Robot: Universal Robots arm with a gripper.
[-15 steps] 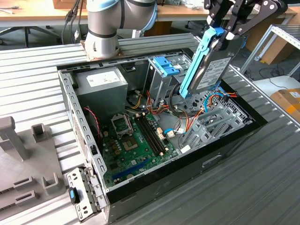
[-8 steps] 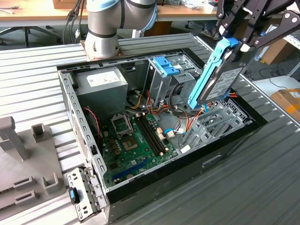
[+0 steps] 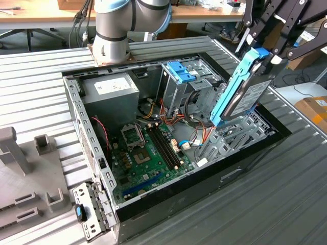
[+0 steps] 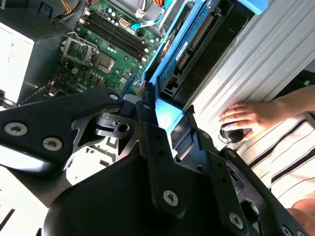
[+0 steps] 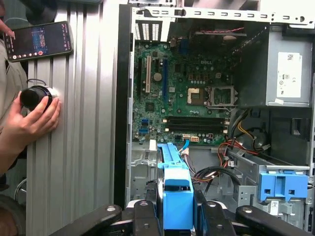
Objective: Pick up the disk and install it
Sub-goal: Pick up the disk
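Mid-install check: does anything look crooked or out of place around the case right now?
The disk hangs steeply tilted in the gripper, lower end over the drive cage, not level with it. Red and orange cables lie loose close beside it. A person's hand rests on a black knob on the table beside the case.

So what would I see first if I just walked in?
A flat black disk with bright blue plastic rails hangs tilted in the black gripper above the open black computer case, at the exterior view's right. A green circuit board lies on the case floor. In the first wrist view, a person's hand rests on a round black knob.
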